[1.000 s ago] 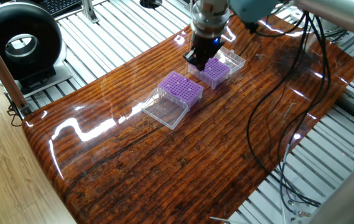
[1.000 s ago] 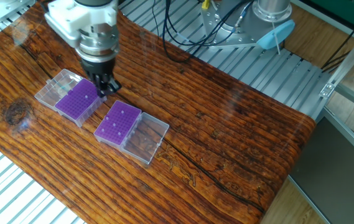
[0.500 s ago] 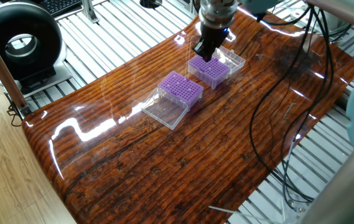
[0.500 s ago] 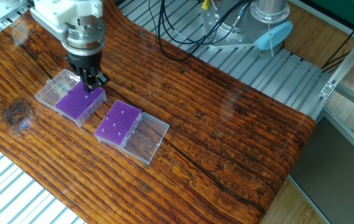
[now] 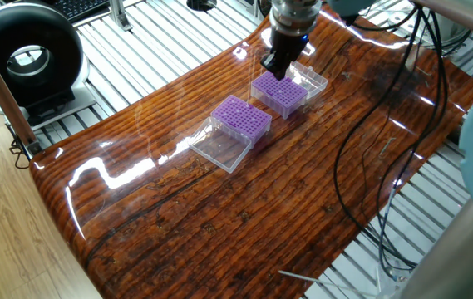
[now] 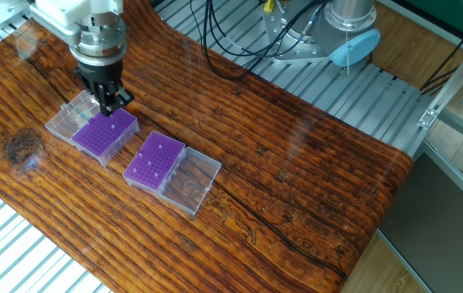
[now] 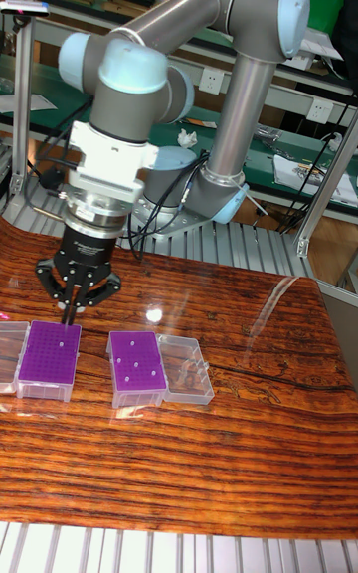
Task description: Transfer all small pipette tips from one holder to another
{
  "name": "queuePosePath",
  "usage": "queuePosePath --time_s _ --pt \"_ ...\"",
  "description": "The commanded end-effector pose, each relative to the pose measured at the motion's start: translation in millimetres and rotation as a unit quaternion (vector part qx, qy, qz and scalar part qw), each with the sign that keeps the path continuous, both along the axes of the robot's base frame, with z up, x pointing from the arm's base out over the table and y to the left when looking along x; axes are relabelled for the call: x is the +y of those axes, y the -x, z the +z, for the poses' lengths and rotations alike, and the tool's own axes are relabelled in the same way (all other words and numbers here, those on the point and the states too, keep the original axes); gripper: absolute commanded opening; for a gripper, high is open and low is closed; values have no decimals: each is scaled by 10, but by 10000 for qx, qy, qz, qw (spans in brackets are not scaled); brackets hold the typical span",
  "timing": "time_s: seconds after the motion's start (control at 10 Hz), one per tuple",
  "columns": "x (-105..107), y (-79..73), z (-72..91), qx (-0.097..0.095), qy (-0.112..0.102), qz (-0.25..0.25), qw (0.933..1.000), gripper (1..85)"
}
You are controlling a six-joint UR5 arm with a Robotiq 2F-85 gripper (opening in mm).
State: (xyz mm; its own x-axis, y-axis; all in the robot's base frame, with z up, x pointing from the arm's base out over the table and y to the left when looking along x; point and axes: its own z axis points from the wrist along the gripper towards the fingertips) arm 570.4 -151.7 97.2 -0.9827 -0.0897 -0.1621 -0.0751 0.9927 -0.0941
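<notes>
So compared to a second ago, your arm (image 7: pixel 229 56) has swung off the gap between the two racks and over to the far one, and the gripper (image 6: pixel 109 101) that was down by that rack's inner edge now sits at about the same height over its far corner; the racks and lids haven't budged. Biggest thing in the scene is the glossy wood-grain table (image 5: pixel 244 208), with the slatted metal bench (image 6: pixel 361 89) around it and a black ring-shaped unit (image 5: pixel 24 58) off at one corner. On the table you've got two purple grid racks side by side, each with a clear hinged lid lying open flat next to it. The rack under the gripper (image 6: pixel 107 133) has its lid (image 6: pixel 70 114) on the outer side, and the second rack (image 6: pixel 155 160) has its lid (image 6: pixel 189 181) on the opposite side, so the two purple blocks are near each other but not touching. The small pipette tips (image 6: pixel 158 161) show up as a handful of pale dots scattered in the second rack's grid, easiest to see in the tall view (image 7: pixel 135 364). There's also one pale dot on the first rack close to the gripper. As for the pincer itself: the fingers look pulled in close together with only a narrow gap, pointing down just above the first rack's top. I honestly can't tell if there's a tip pinched in there, it's too small to make out.
</notes>
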Motion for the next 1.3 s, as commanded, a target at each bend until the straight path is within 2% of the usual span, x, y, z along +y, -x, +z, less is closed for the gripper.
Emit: queuePosePath --time_s 0.0,0.7,1.2 --pt "-177 -8 -59 -103 -58 188 9998 13" --pt "-264 35 -124 -167 -125 274 9994 13" --pt "-222 20 -182 -253 -162 272 9992 13"
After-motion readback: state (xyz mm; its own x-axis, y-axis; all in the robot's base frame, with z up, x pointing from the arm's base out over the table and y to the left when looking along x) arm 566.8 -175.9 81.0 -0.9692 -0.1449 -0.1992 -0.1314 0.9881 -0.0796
